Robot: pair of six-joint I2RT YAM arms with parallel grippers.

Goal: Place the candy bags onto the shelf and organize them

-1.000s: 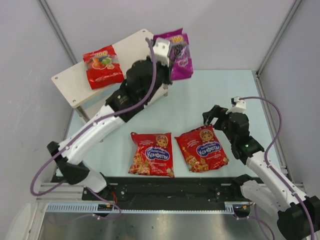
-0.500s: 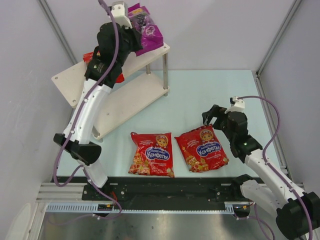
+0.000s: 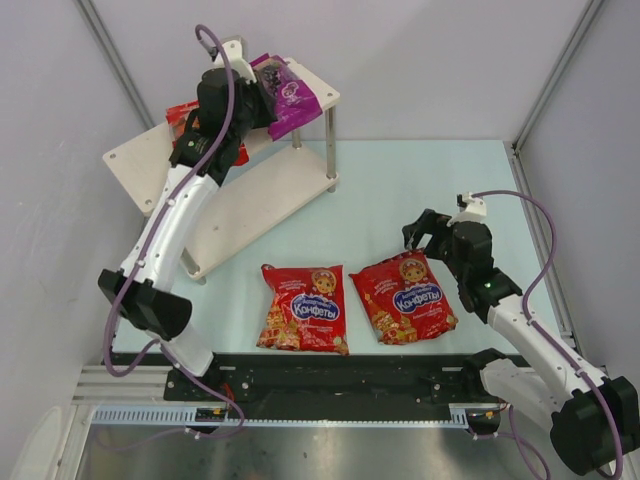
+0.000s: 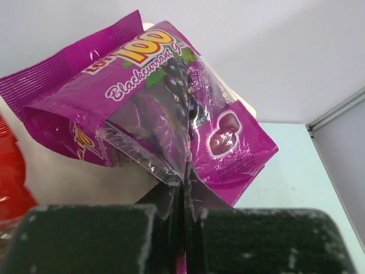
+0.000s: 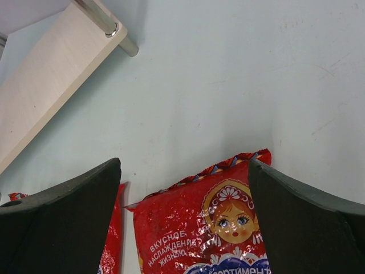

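Left gripper clenched on purple bag over shelf, far-left corner, right gripper splayed wide above red bag, toward near-right corner

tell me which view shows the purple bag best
Left wrist: the purple bag fills the frame, print readable, pinched in the left gripper. Top external shows it small, partly behind the left arm, over the shelf. Right wrist misses it.

High rear overview; 2 close wrist views onto its purple bag and right red bag.
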